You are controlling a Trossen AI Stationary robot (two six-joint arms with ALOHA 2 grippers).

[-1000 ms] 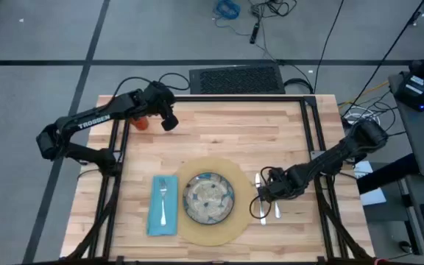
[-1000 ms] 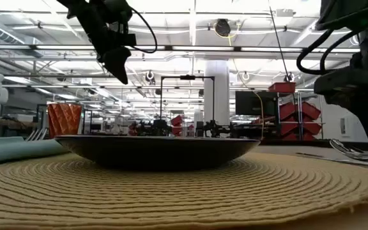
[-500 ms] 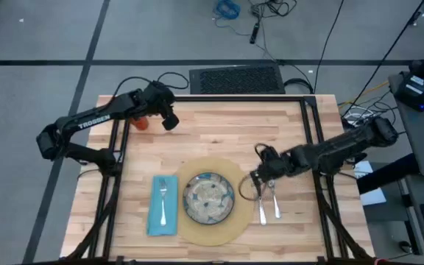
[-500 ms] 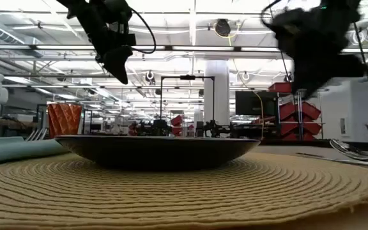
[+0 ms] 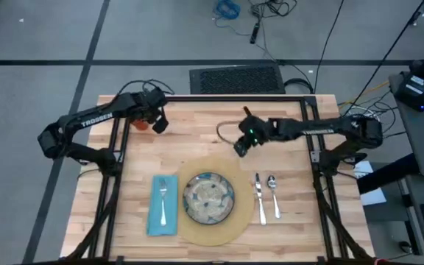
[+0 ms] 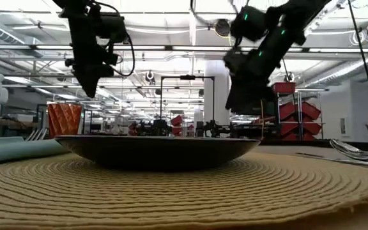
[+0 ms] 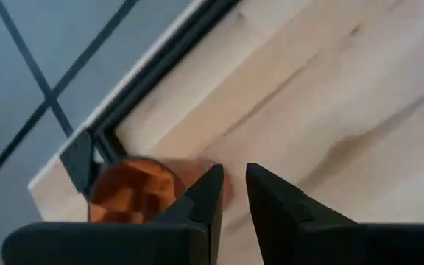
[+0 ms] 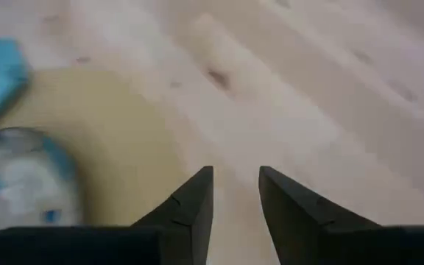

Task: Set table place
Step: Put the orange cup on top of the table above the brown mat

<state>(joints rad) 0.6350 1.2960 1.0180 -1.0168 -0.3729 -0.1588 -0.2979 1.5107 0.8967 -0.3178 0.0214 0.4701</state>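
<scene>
On the table (image 5: 219, 121) a round tan mat (image 5: 212, 165) carries the speckled plate (image 5: 208, 197). Left of it a silver fork (image 5: 164, 202) lies on the teal napkin (image 5: 153, 217). A knife (image 5: 260, 199) and a spoon (image 5: 274, 197) rest on the wood right of the mat. The orange cup (image 5: 140, 124) stands upright at the far left corner. My left gripper (image 5: 157, 125) hovers just right of the cup (image 7: 127, 193), its fingers a narrow gap apart and empty. My right gripper (image 5: 239, 149) hangs above bare wood beyond the mat's far edge (image 8: 124, 125), slightly open and empty.
A thin black frame (image 5: 234, 97) runs along the table's edges, with uprights at both sides. A black box (image 5: 234, 77) sits on the floor behind the far edge. Bare wood lies between the cup and my right gripper and along the far side.
My right gripper has risen from the knife and spoon beside the mat, then swung toward the far edge and the left; both pieces stay lying where they were. My left gripper has shifted a little toward the cup.
</scene>
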